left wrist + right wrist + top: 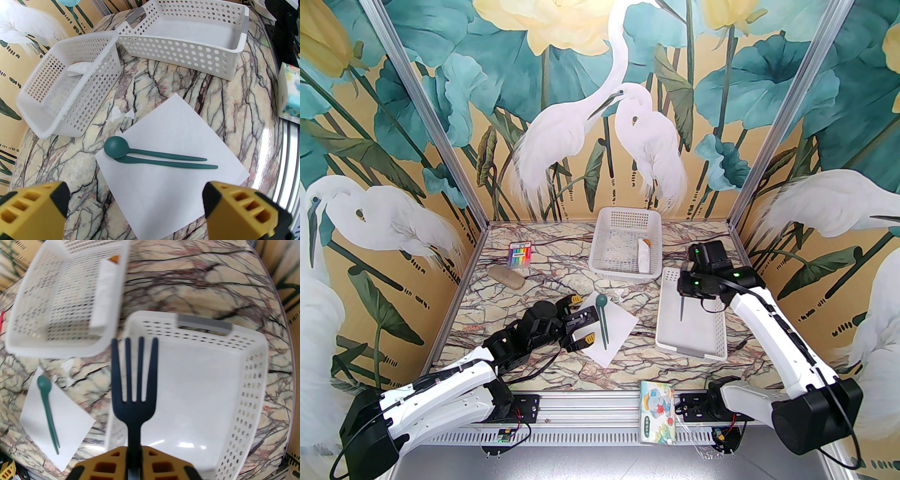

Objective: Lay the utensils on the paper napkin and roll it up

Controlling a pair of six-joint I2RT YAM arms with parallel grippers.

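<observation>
While in tool (133,456), fork (133,390) over bskt (255,380).

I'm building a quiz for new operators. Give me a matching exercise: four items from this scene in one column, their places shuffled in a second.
1 fork
2 spoon
3 paper-wrapped utensil
4 tissue pack

A in the mesh basket
B on the napkin
C at the near edge of the table
D in the right end effector

Pairs: 1-D, 2-B, 3-A, 4-C
</observation>
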